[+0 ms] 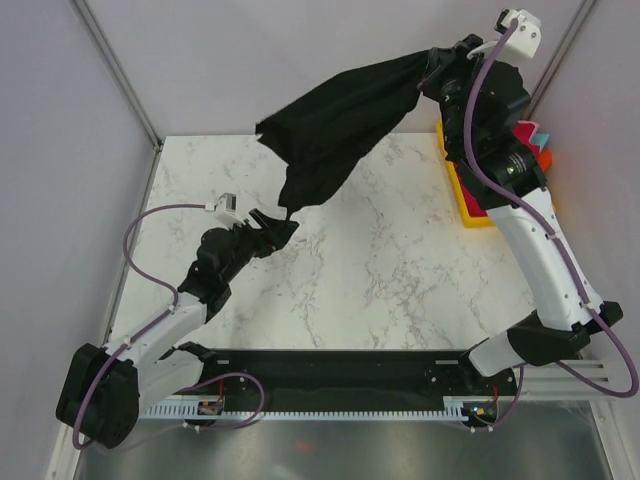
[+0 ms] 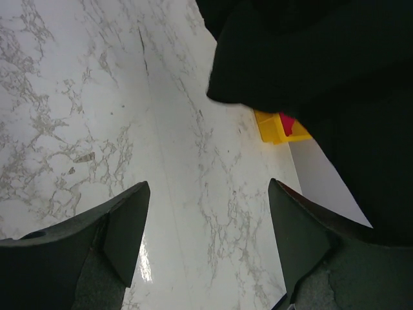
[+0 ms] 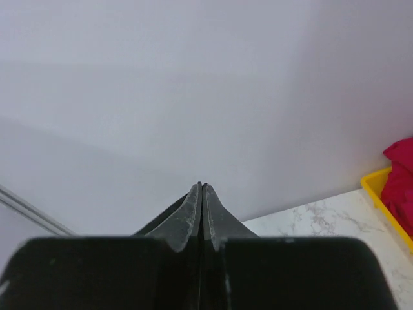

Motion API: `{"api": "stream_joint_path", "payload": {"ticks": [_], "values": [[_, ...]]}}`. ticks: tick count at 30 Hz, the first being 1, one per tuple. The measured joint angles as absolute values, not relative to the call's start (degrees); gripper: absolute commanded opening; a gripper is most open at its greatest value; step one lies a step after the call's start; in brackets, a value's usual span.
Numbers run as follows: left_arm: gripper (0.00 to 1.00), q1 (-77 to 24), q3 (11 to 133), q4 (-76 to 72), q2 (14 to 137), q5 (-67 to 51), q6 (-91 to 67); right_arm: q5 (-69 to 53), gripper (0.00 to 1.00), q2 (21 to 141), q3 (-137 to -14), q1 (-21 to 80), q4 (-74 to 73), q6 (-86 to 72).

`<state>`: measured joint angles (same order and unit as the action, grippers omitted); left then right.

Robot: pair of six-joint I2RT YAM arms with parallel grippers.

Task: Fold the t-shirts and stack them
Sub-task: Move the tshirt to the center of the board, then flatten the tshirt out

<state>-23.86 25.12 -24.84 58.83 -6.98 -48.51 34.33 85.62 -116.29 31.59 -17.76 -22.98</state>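
The black t-shirt (image 1: 340, 120) hangs in the air above the far side of the table, pulled up at its right end by my right gripper (image 1: 436, 72). That gripper is shut on the cloth; in the right wrist view its jaws (image 3: 203, 188) are pressed together and a sliver of black cloth (image 3: 161, 221) shows beside them. My left gripper (image 1: 282, 226) is open and empty, just under the shirt's lowest hanging corner. In the left wrist view the open gripper (image 2: 208, 194) frames bare marble, with the black t-shirt (image 2: 310, 58) above. A crimson-red t-shirt (image 3: 401, 175) lies in the tray.
A yellow tray (image 1: 468, 198) stands at the table's right edge, partly hidden behind the right arm; it also shows in the wrist views (image 2: 270, 126) (image 3: 375, 187). The white marble table (image 1: 380, 270) is walled by grey panels at the back and sides.
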Motion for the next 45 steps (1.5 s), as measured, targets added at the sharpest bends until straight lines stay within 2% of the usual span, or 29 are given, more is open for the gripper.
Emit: {"api": "stream_joint_path", "payload": {"ticks": [1, 2, 3, 4, 8, 10, 12, 15, 18, 24, 28, 34, 36, 37, 39, 40, 42, 43, 45], "values": [[0.81, -23.86, 25.12, -24.82, 58.15, -6.68, -48.49, 34.57, 0.13, 86.08, -116.71, 31.24, -18.46, -23.27], [0.81, -23.86, 25.12, -24.82, 57.56, -6.44, -48.49, 34.59, 0.3, 86.61, -116.68, 31.09, -18.92, -23.68], [0.81, -23.86, 25.12, -24.8, 57.23, -6.26, -48.49, 34.44, 0.91, 87.18, -115.85, 31.03, -19.27, -24.38], [0.81, -23.86, 25.12, -24.8, 56.99, -6.11, -48.49, 34.11, 0.98, 87.64, -114.08, 30.87, -19.53, -25.1], [0.82, -23.86, 25.12, -23.73, 56.99, -6.02, -48.49, 31.44, 0.98, 88.53, -99.31, 29.95, -21.37, -27.79], [0.82, -23.86, 25.12, -23.29, 57.19, -6.0, -48.45, 30.2, 0.93, 88.71, -91.02, 29.58, -22.39, -28.77], [0.82, -23.86, 25.12, -22.65, 57.6, -5.91, -48.42, 28.82, 0.84, 88.58, -82.3, 29.34, -23.24, -29.74], [0.82, -23.86, 25.21, -22.24, 58.61, -5.87, -48.36, 25.71, 0.78, 85.76, -69.67, 29.36, -21.34, -30.33], [0.82, -23.86, 25.56, -21.8, 59.2, -5.52, -48.1, 23.22, 0.78, 80.25, -60.29, 29.91, -19.75, -30.22], [0.82, -23.86, 27.11, -19.75, 60.84, -4.21, -47.44, 17.32, 0.75, 76.55, -52.36, 32.99, -11.66, -27.46], [0.78, -23.86, 27.7, -18.94, 61.87, -3.18, -46.61, 11.25, 0.75, 78.91, -51.37, 34.76, -9.63, -25.63], [0.81, -23.86, 28.25, -16.29, 63.07, -0.64, -45.98, 6.9, 0.78, 79.77, -51.37, 35.4, -8.01, -24.86], [0.74, -23.86, 28.69, -14.98, 64.16, 0.27, -45.98, 6.52, 0.78, 79.77, -51.37, 35.4, -7.6, -24.73], [0.59, -23.86, 28.91, -14.52, 64.73, 0.4, -46.0, 6.44, 0.78, 79.75, -51.37, 35.4, -7.44, -24.69], [0.39, -23.86, 29.61, -13.34, 66.48, 0.3, -45.74, 6.44, 0.78, 79.57, -51.35, 35.4, -7.31, -24.62], [0.25, -23.86, 29.85, -13.08, 67.24, 0.23, -45.63, 6.42, 0.78, 79.44, -51.33, 35.4, -7.29, -24.62], [0.09, -23.86, 30.44, -12.38, 68.75, -0.08, -45.43, 6.39, 0.78, 79.07, -51.33, 35.4, -7.31, -24.62], [0.02, -23.86, 30.65, -12.21, 69.38, -0.25, -45.25, 6.33, 0.78, 78.85, -51.33, 35.4, -7.35, -24.6], [0.02, -23.86, 31.14, -12.03, 70.19, -0.51, -45.15, 6.04, 0.79, 78.56, -51.33, 35.4, -7.33, -24.58]]}}
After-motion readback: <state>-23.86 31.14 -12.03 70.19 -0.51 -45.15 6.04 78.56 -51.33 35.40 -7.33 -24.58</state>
